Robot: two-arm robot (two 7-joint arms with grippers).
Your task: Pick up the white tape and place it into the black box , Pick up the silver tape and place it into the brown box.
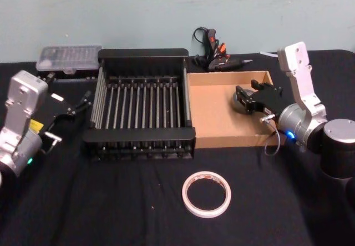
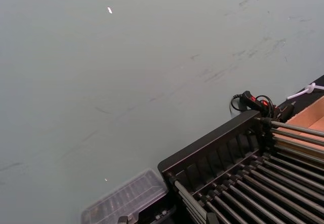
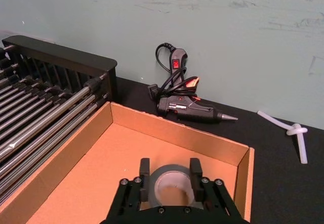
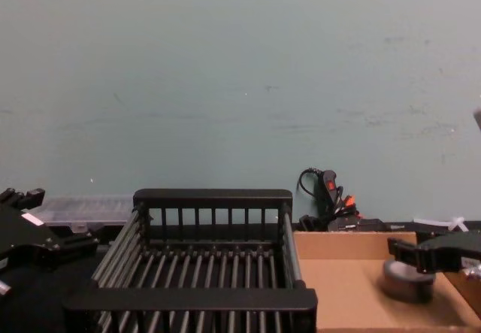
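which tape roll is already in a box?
The silver tape, in the brown box between the right gripper's fingers. The white tape lies on the table in front of both boxes.

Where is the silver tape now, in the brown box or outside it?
In. The silver tape lies within the brown box, between the right gripper fingers.

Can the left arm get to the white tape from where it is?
Probably yes. The white tape lies flat on the open cloth in front of the black box, nothing on or beside it. The left gripper hangs left of the box, so it could swing round the front.
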